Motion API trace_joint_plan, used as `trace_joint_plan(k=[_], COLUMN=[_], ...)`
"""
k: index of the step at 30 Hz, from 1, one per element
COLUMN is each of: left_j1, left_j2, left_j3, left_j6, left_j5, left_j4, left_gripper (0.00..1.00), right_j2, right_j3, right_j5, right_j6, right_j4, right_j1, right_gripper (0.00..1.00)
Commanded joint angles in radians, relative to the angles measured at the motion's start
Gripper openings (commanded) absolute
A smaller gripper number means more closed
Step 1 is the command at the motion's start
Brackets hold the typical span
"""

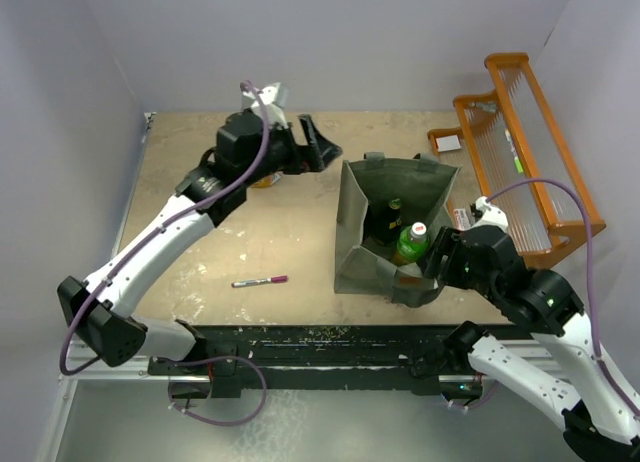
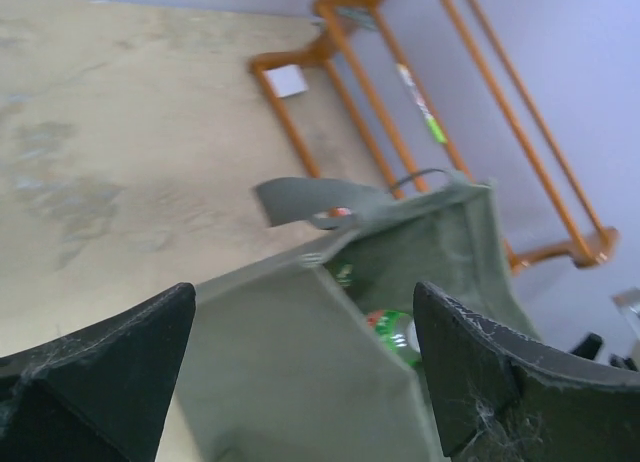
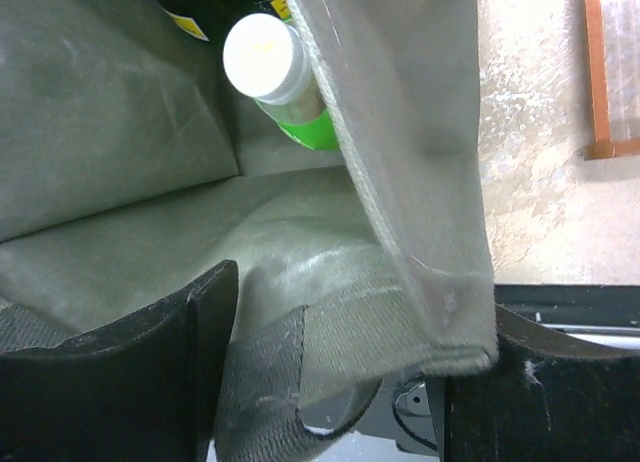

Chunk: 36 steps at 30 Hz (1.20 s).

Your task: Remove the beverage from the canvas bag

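The grey-green canvas bag [image 1: 352, 217] stands open at mid table. Inside stand a green beverage bottle [image 1: 410, 242] with a white cap and a dark bottle [image 1: 391, 217]. My right gripper [image 1: 425, 274] is at the bag's near right corner. In the right wrist view it [image 3: 340, 327] is open, its fingers [image 3: 130, 372] straddling the bag's rim and a handle loop [image 3: 270, 402], with the green bottle [image 3: 268, 62] beyond. My left gripper [image 1: 312, 147] is open and empty, left of the bag's far corner. The left wrist view shows the bag [image 2: 300, 372] and green bottle [image 2: 392, 332] between its fingers [image 2: 520, 382].
An orange wooden rack [image 1: 530, 152] stands at the right back, with a white card [image 1: 448, 142] by it. A pink-capped marker [image 1: 260, 280] lies on the table left of the bag. A small orange object [image 1: 262, 181] sits under the left arm's wrist.
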<state>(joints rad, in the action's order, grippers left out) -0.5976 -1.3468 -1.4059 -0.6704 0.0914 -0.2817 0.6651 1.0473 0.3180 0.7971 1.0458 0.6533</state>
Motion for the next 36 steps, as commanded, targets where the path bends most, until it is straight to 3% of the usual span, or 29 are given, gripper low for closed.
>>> trace_joint_plan(k=[1, 9, 10, 13, 17, 22, 30, 36], left_j1=[-0.143, -0.405, -0.439, -0.495, -0.518, -0.536, -0.542, -0.542], left_j2=[-0.06, -0.22, -0.241, -0.308, -0.384, -0.46, -0.548, -0.575], left_j3=[-0.123, -0.27, -0.29, -0.352, -0.389, -0.442, -0.515, -0.518], left_j6=[0.083, 0.33, 0.362, 0.441, 0.458, 0.472, 0.508, 0.507], left_j5=[0.027, -0.05, -0.068, -0.108, -0.132, -0.126, -0.151, -0.201], left_j4=[0.136, 0.086, 0.073, 0.035, 0.021, -0.005, -0.072, -0.084], left_gripper=[0.91, 0.86, 0.85, 0.85, 0.85, 0.85, 0.82, 0.73], right_j2=[-0.045, -0.023, -0.018, -0.03, -0.057, -0.084, -0.102, -0.108], right_j3=[-0.017, 0.067, 0.078, 0.084, 0.05, 0.01, -0.022, -0.015], right_j5=[-0.018, 0.156, 0.188, 0.224, 0.199, 0.145, 0.114, 0.133], right_j6=[0.071, 0.179, 0.209, 0.232, 0.297, 0.23, 0.187, 0.166], right_j4=[0.051, 0.198, 0.23, 0.244, 0.233, 0.152, 0.098, 0.093], right_j1=[-0.003, -0.003, -0.003, -0.003, -0.002, -0.002, -0.003, -0.001], right_gripper=[0.7, 0.72, 0.69, 0.45, 0.36, 0.33, 0.32, 0.35])
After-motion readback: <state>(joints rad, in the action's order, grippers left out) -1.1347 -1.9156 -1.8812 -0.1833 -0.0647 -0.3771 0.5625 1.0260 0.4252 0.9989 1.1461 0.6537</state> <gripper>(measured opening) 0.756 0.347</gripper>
